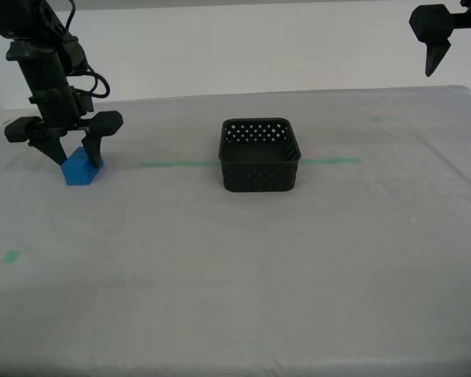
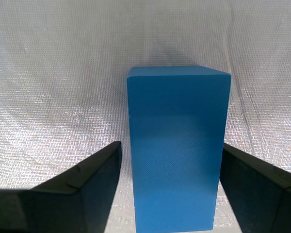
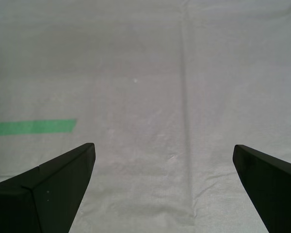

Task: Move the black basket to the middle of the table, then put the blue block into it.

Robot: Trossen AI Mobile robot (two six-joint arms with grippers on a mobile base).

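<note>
The blue block (image 1: 80, 169) lies on the table (image 1: 220, 283) at the exterior view's left. My second gripper (image 1: 77, 157) is lowered over it, open, one finger on each side. In the second wrist view the blue block (image 2: 177, 150) stands between the fingers of my second gripper (image 2: 170, 148), with a narrow gap at each side. The black basket (image 1: 259, 169) sits upright and empty near the table's middle, on the green tape line (image 1: 177, 164). My first gripper (image 1: 458, 69) hangs high at the exterior view's upper right, open, holding nothing. The first wrist view shows my first gripper (image 3: 163, 146) over bare cloth.
Small green tape squares lie at the exterior view's near left (image 1: 11, 256) and far right (image 1: 375, 119). An end of the green tape line (image 3: 34, 126) shows in the first wrist view. Pale cloth stretches between the block and the basket.
</note>
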